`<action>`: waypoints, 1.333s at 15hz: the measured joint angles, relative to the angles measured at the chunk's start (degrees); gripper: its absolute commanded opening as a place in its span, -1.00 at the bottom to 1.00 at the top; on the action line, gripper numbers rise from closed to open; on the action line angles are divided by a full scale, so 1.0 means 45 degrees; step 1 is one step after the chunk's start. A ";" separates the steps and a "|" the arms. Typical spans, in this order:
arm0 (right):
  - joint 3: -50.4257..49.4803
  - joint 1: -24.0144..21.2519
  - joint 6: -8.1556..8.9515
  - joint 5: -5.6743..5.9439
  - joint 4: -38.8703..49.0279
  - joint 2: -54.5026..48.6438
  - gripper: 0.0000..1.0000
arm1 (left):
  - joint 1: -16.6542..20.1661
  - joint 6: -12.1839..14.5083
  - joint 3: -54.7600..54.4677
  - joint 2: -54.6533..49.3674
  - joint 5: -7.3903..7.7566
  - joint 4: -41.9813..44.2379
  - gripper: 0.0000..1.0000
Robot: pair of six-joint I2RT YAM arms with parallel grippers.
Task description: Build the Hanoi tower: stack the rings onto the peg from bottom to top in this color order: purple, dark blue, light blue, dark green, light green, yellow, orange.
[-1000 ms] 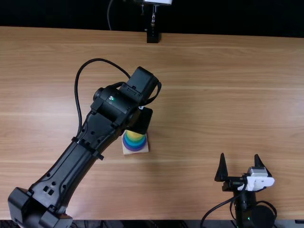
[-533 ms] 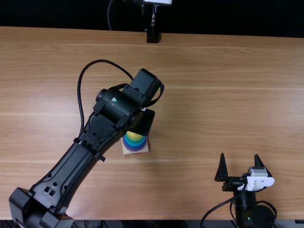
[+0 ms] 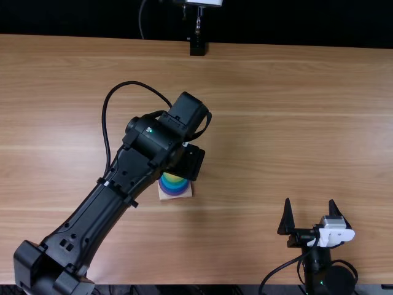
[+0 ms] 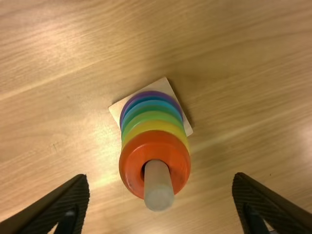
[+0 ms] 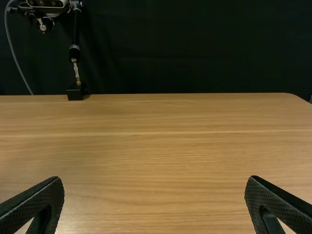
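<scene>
The orange ring (image 4: 134, 165) sits uppermost on the peg (image 4: 158, 187), whose bare end sticks up through it. Beneath come the yellow ring (image 4: 155, 126), then green (image 4: 151, 116) and blue bands (image 4: 151, 102), with the purple ring (image 4: 156, 94) lowest on a square wooden base (image 4: 165, 85); the greens and blues overlap so closely that I can't fairly part every shade. The tower stands left of the table's middle in the top view, partly covered by the left gripper (image 3: 189, 161). That gripper's fingers are spread wide and hold nothing. The right gripper (image 3: 309, 200), over the table's near edge well apart from the tower, is likewise open and empty. A black stand (image 3: 198, 47) rests at the far edge of the table (image 3: 276, 123), before a dark curtain (image 5: 195, 48).
</scene>
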 measured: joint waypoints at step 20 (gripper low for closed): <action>0.0000 0.0000 0.0000 0.0005 0.0000 0.0000 1.00 | 0.6504 0.0029 -2.2673 -2.2032 0.0204 1.7607 1.00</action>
